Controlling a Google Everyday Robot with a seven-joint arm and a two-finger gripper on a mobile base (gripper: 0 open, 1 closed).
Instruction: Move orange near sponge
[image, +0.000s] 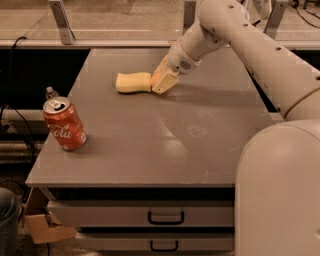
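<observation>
The pale yellow sponge lies on the grey table at the back, left of centre. My gripper is low over the table right against the sponge's right end. It is opening around the orange, of which only an orange sliver shows on the gripper's left side. The rest of the fruit is hidden by the gripper.
A red soda can stands upright near the table's left edge. My arm reaches in from the right and its bulky base fills the lower right. Drawers sit below the tabletop, and a railing runs behind it.
</observation>
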